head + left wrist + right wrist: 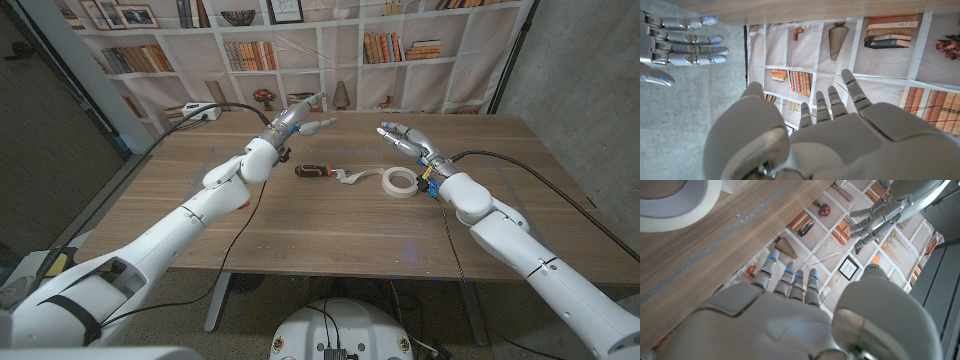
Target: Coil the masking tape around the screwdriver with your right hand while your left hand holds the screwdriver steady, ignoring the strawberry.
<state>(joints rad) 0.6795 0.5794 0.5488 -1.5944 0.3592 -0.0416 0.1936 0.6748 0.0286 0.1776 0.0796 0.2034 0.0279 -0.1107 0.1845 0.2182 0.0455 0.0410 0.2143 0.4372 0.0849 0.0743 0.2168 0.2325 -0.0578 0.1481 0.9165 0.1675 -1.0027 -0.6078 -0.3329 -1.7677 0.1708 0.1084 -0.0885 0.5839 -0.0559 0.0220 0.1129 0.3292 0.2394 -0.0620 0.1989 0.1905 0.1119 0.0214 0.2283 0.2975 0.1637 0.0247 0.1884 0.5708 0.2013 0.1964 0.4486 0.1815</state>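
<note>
The screwdriver (313,170), with a black and orange handle, lies on the wooden table (330,235) near its middle. A loose strip of tape (356,178) runs from it to the masking tape roll (400,182), which lies flat just to its right. My left hand (300,122) hovers beyond the screwdriver toward the far edge, fingers stretched out and holding nothing. My right hand (405,140) hangs behind the roll, fingers spread and empty. The roll (675,200) shows beside my right hand (790,310) in the right wrist view. My left hand (830,130) holds nothing in its own view.
A white power strip (200,112) with a black cable lies at the far left corner of the table. A printed bookshelf backdrop (330,50) stands behind the far edge. Cables trail from both arms across the table.
</note>
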